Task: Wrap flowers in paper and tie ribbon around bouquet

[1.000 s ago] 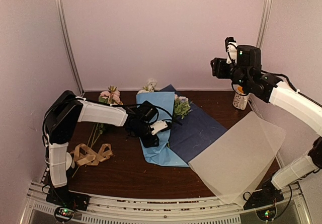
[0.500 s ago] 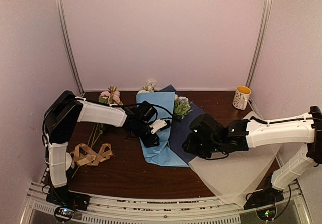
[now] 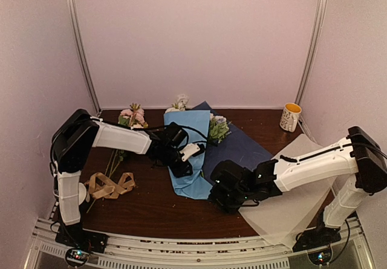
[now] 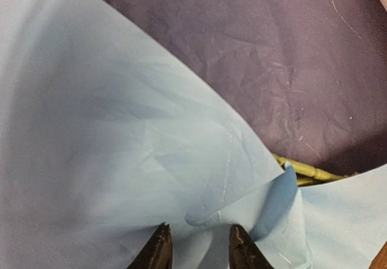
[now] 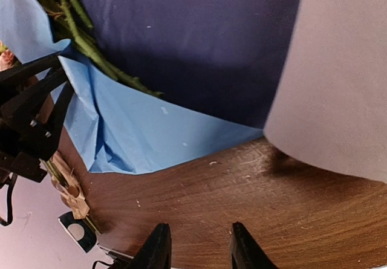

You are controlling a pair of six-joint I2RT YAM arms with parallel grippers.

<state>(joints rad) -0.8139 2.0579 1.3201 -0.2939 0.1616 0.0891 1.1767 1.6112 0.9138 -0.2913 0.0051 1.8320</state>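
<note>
The paper (image 3: 239, 154) lies on the table, navy face up, with its light blue face (image 3: 187, 127) folded over the flowers (image 3: 216, 127). White and pink blooms and green leaves poke out at the far end. My left gripper (image 3: 183, 167) sits on the folded flap, its jaws part open over bunched light blue paper (image 4: 121, 130); a green stem (image 4: 308, 172) peeks out beside it. My right gripper (image 3: 214, 194) hovers low by the paper's near corner (image 5: 139, 136). Its jaws (image 5: 199, 245) stand apart over bare wood with nothing in them. The tan ribbon (image 3: 109, 184) lies looped at the left.
Loose pink flowers (image 3: 133, 115) lie at the back left. A pale translucent sheet (image 3: 296, 190) overlaps the paper's right side and reaches the front edge. A white mug (image 3: 290, 116) stands at the back right. Walls enclose the table on three sides.
My right arm swung down from high at the back right to the table front by the paper's near corner, and its jaws narrowed. The left gripper and the paper stayed put.
</note>
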